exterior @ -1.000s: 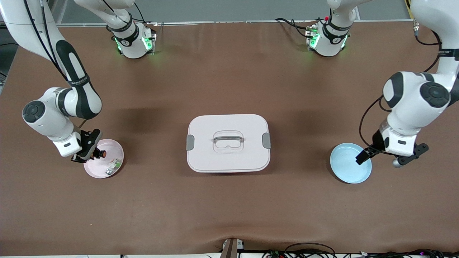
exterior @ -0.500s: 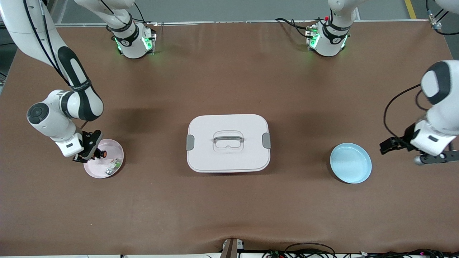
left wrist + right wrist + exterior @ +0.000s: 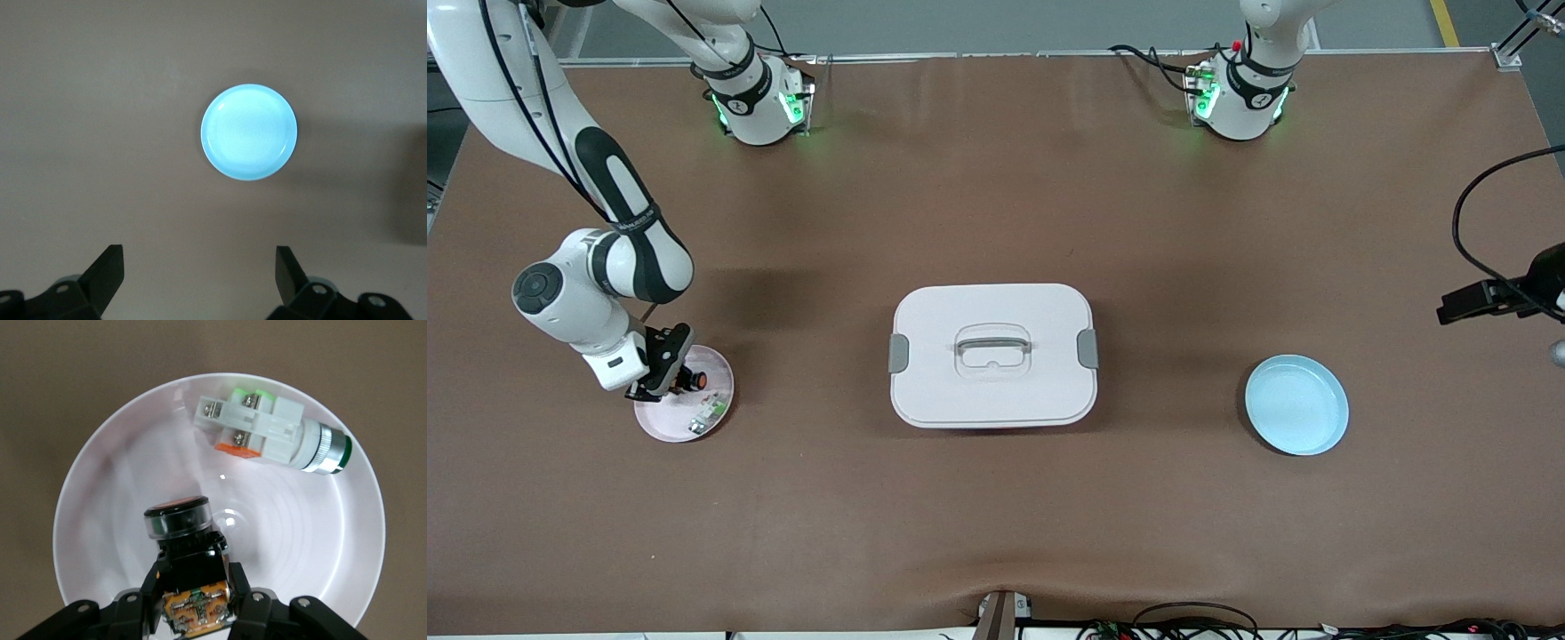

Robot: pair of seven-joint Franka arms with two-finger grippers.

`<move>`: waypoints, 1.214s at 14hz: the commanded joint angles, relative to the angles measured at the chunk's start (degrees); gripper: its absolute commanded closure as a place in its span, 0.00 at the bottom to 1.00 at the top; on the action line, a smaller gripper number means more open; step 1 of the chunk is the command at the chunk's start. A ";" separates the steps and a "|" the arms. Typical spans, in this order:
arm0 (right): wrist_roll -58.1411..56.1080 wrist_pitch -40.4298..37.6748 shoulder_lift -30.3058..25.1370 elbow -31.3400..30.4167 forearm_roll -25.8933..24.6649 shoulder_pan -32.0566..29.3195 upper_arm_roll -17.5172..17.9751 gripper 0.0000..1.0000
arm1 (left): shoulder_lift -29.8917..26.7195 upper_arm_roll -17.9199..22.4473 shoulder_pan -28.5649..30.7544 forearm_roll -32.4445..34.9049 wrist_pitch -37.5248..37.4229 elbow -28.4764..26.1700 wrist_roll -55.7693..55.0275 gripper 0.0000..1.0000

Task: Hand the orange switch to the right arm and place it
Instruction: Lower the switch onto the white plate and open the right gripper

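My right gripper is shut on the orange switch and holds it over the pink plate at the right arm's end of the table. In the right wrist view the gripper clamps the switch's black body, with the button end pointing away from the wrist, above the plate. My left gripper is open and empty, high above the table beside the blue plate. Only part of it shows at the edge of the front view.
A small white-and-green part lies in the pink plate; it also shows in the right wrist view. A closed white box with a handle stands mid-table. The blue plate sits empty at the left arm's end.
My left arm has risen and drawn away from over the blue plate toward its end of the table. My right gripper, with the switch, has shifted slightly toward the box.
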 commanded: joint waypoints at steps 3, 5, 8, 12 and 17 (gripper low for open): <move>-1.12 0.67 0.26 -0.14 0.88 -2.45 2.17 1.00 | -4.42 -0.30 0.36 -0.58 -3.33 1.58 1.58 0.00; -0.86 0.67 0.35 -0.05 0.88 -2.53 2.17 1.00 | -4.42 -0.39 0.27 -0.66 -3.33 1.49 1.58 0.00; -0.51 0.15 0.35 0.56 0.88 -2.45 2.08 0.00 | -5.56 -1.00 0.27 -1.54 -3.33 1.40 1.58 0.00; -0.25 -4.66 -0.53 2.58 0.88 -2.62 2.08 0.00 | -5.39 -0.83 0.45 -1.54 -3.24 1.23 1.67 0.00; 4.82 -21.96 -3.69 10.04 0.88 -3.76 1.82 0.00 | -4.86 -0.13 -0.60 -1.72 -2.54 1.05 1.58 0.00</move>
